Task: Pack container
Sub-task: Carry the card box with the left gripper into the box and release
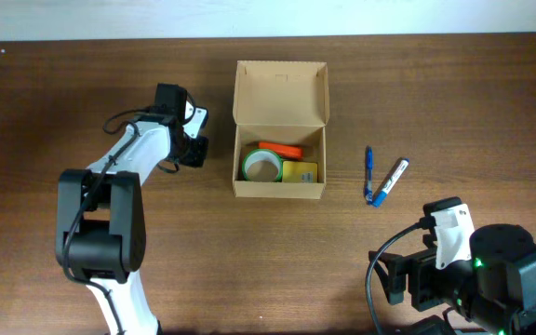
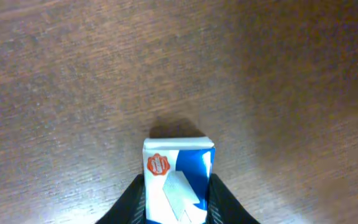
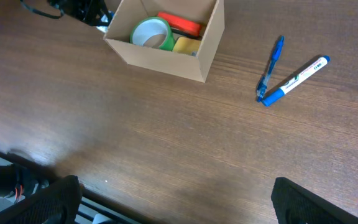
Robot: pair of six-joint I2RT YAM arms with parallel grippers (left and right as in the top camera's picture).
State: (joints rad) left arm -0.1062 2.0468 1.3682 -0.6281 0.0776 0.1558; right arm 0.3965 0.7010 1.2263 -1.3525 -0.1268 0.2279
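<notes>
— What's on the table [image 1: 54, 74]?
— A box [image 1: 280, 190] in the middle, lid open. Inside lie a green tape roll [image 1: 261, 166], an orange thing [image 1: 280, 149] and a yellow pad [image 1: 300, 172].
— Outside it?
— A blue pen [image 1: 368, 169] and a marker [image 1: 392, 179] to its right, near ends almost meeting.
— The arms?
— The left gripper [image 1: 194, 149] is near the box's left wall; its jaws are unclear. The right arm [image 1: 477, 270] is at the near right corner, well apart.

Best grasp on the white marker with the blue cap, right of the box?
Take the white marker at mid-barrel, coming straight down from above, fingers closing across its long axis. It lies flat and diagonal, and its blue-capped end sits close by the lower end of the blue pen, so stay on the white section.
</notes>
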